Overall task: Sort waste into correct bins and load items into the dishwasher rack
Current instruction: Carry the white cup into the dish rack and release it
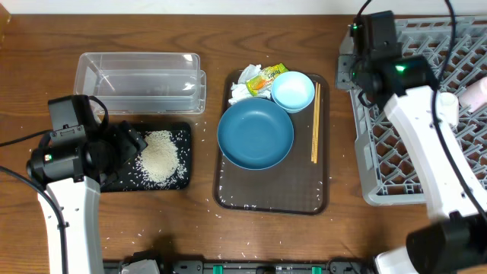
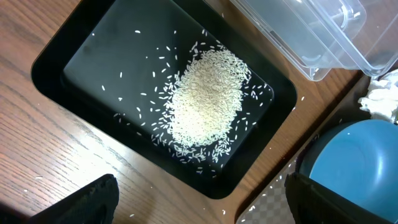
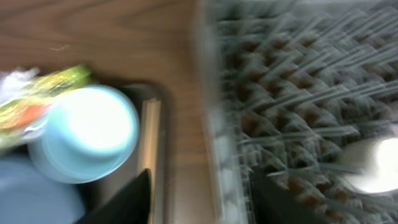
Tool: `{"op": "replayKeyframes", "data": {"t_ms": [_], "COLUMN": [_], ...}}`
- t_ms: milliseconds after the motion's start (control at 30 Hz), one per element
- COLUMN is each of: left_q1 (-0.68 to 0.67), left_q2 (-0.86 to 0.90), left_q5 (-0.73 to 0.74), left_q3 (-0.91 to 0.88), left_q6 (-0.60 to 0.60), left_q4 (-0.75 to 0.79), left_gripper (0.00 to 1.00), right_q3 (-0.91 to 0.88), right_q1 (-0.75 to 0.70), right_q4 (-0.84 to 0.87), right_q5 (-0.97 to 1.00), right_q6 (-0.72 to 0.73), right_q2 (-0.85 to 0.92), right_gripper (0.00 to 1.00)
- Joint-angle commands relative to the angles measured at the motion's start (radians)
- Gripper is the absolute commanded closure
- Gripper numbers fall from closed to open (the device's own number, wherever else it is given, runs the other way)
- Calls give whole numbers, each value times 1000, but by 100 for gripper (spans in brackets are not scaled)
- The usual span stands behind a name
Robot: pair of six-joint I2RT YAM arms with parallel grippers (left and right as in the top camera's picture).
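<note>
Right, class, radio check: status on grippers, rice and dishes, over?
Left gripper open, empty, above black tray. Right gripper open, empty, by rack edge. Rice heaped in tray, some scattered on table. Blue bowl, small bowl, chopsticks unloaded on brown tray.

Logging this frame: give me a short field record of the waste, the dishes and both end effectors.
rice: piled in black tray; stray grains on table
napkin, wrapper: on serving tray, beside small light-blue bowl
large blue bowl: on serving tray
chopsticks: along serving tray's right side
clear tub: nothing visible inside
rack: pink cup at right edge
left end effector: open, above black tray
right end effector: open, empty, near rack's left edge; view blurred
</note>
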Motion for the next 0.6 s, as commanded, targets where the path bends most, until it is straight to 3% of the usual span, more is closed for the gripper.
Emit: {"op": "replayKeyframes", "data": {"t_ms": [0,100,133,367,567], "left_q1": [6,6,6,6,6], "left_q2": [2,2,2,2,2], "left_q5": [-1,-2,-2,-2,-2], "left_q3": [13,13,13,13,13], "left_q6": [2,2,2,2,2], "left_q4": [-4,-4,-4,-4,-4], "left_gripper": [12,12,12,12,12], "right_q3": [1,1,1,1,1], "right_q1": [-79,-176,-205,-380,-432], "right_q4": [39,87,102,220,229], "right_q5": [277,282,268,-6,-12], "right_q6": [32,33,32,-82,-89], "right_q2": [47,100,114,224,288], "right_gripper": [74,96,99,99,99]}}
